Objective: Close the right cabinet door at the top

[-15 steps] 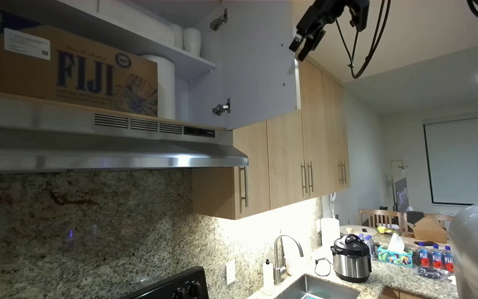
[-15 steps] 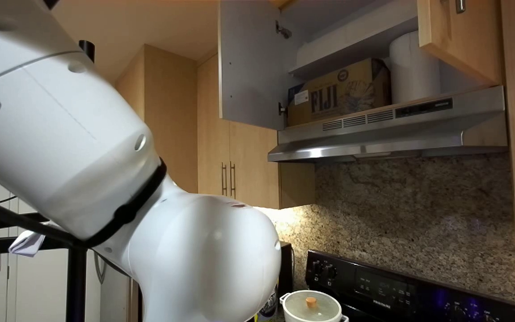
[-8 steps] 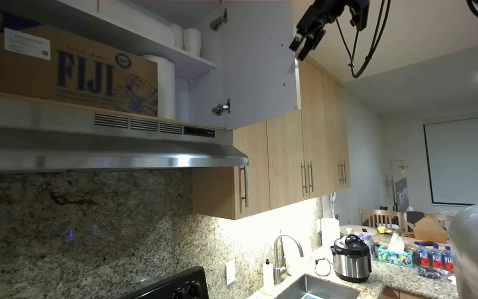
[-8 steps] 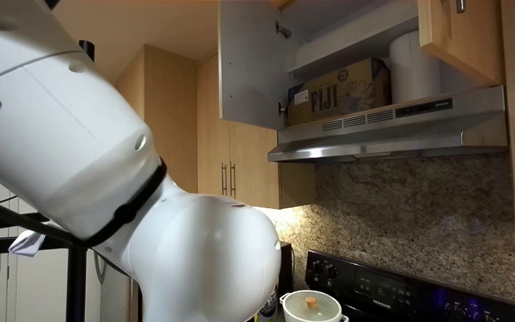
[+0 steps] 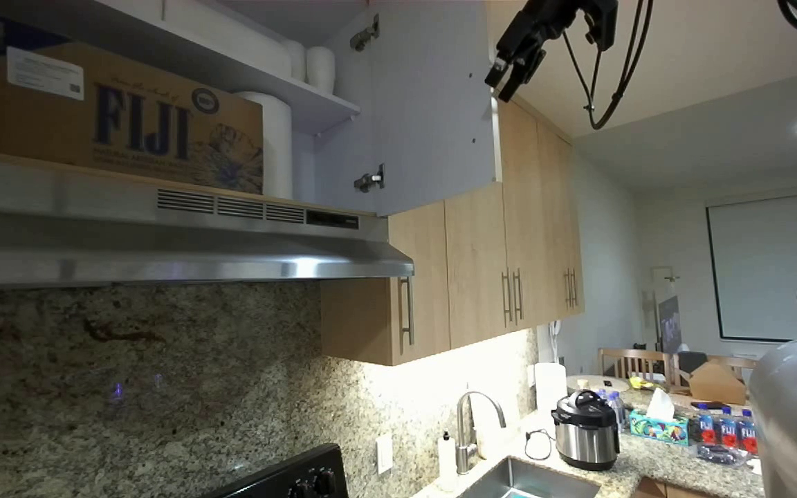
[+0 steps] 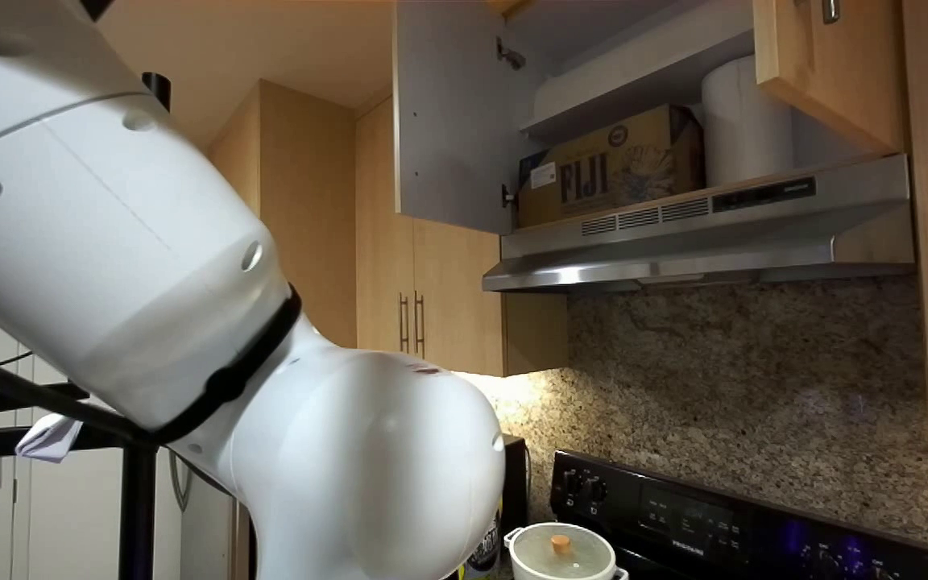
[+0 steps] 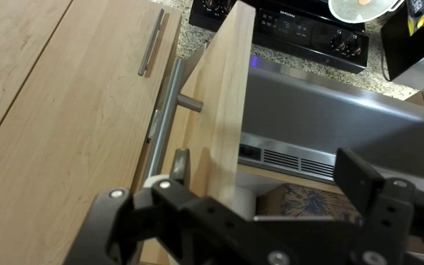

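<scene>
Up high, the right cabinet door (image 6: 843,89) stands open, upright and swung outward on two metal hinges (image 5: 369,181). Its tan wood front carries a slim silver bar handle (image 7: 166,117); the flat inner face (image 5: 433,111) looks pale grey-white.

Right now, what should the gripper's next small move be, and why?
I'd probably shift the gripper toward the inner side of the right cabinet door, so the finger nearer the silver handle pushes the outer face and starts it closing. The door stands open in both exterior views, and in the wrist view its edge shows between the open gripper's fingers. Finger contact is not clear.
</scene>
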`<state>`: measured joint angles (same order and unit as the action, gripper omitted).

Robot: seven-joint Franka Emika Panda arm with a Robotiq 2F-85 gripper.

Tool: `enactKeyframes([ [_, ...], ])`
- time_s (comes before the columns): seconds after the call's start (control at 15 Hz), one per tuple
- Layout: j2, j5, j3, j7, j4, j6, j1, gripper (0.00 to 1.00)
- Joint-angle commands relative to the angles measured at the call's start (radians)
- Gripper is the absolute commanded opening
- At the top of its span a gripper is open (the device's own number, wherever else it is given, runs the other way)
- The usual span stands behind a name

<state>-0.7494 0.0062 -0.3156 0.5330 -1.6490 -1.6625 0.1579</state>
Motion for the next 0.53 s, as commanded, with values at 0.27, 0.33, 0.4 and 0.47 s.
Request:
enactKeyframes([
  [0.27, 0.012, 0.010, 0.006, 0.008, 0.005, 0.003, -0.026, 1.00],
  [0.33, 0.012, 0.010, 0.006, 0.008, 0.005, 0.003, -0.026, 1.00],
  [0.4, 0.012, 0.010, 0.006, 0.008, 0.006, 0.003, -0.026, 1.00],
  [0.47, 0.012, 0.010, 0.006, 0.008, 0.006, 0.003, -0.026, 1.00],
])
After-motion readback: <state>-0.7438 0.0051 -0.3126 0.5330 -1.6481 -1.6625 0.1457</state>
